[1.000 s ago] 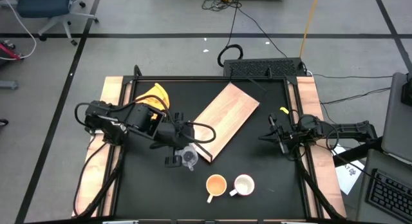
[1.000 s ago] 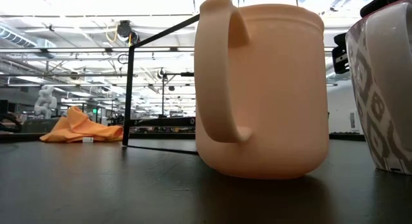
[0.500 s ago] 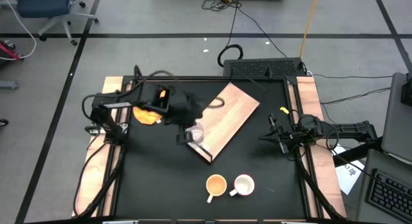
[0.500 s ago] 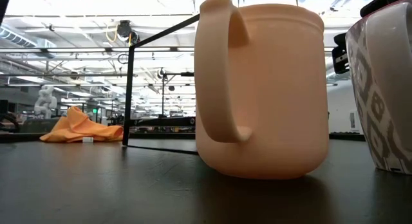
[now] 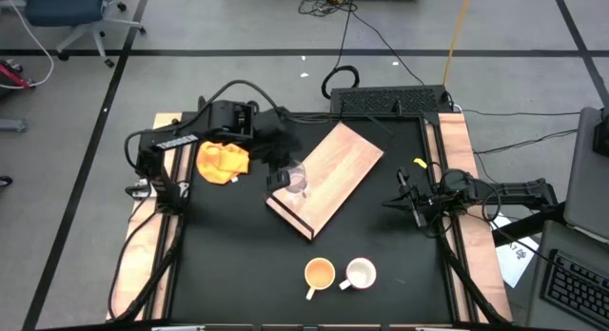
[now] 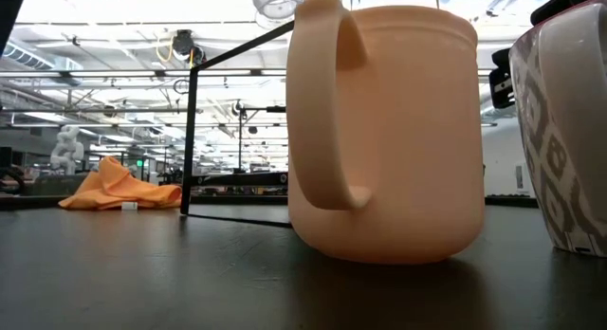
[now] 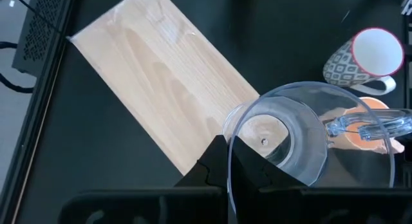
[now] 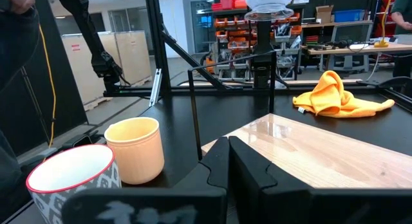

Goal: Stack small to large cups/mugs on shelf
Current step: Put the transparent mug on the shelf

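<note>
Left gripper is clamping the glass cup by its rim, carrying it in the air above the near-left edge of the wooden board. Risk: thin rim grip is letting the cup tilt or slip, and a drop onto the board edge could mean it's rolling off onto the table. Board is lying angled w/ plenty of bare wood ahead. Yellow cloth is sitting beside the arm, clear of the path. Orange mug & white mug are standing close together near the front edge, well apart from the board. Right gripper is waiting closed & empty at the right edge.
</note>
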You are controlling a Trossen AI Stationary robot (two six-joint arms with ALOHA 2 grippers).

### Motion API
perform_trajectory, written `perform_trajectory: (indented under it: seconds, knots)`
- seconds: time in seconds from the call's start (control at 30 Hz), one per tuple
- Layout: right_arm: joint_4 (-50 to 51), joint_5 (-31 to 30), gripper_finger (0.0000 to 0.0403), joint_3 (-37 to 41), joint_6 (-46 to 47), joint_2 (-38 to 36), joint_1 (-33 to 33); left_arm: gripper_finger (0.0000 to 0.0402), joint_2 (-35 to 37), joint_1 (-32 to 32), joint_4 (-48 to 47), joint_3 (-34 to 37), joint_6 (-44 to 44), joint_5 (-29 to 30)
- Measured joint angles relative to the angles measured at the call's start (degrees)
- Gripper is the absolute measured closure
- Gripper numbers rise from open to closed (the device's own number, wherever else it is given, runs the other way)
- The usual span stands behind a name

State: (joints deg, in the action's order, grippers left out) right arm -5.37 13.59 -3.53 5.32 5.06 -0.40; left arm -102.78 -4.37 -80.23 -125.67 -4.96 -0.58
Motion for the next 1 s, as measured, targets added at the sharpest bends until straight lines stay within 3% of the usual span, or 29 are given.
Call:
perform_trajectory:
  seconds: [0.33, 0.7, 1.0]
  knots:
    - [0.0, 0.0, 0.0403, 0.0, 0.0, 0.0, 0.0, 0.0401, -1.4, 0.2, 3.4, 0.7, 1.1, 0.2]
    - [0.2, 0.0, 0.0403, 0.0, 0.0, 0.6, 0.1, 0.0401, -10.8, -1.8, 5.3, 1.2, 4.7, -0.9]
    - [0.0, 0.0, 0.0403, 0.0, 0.0, 0.7, 0.1, 0.0401, -13.2, -3.1, 5.5, 1.2, 4.9, -0.9]
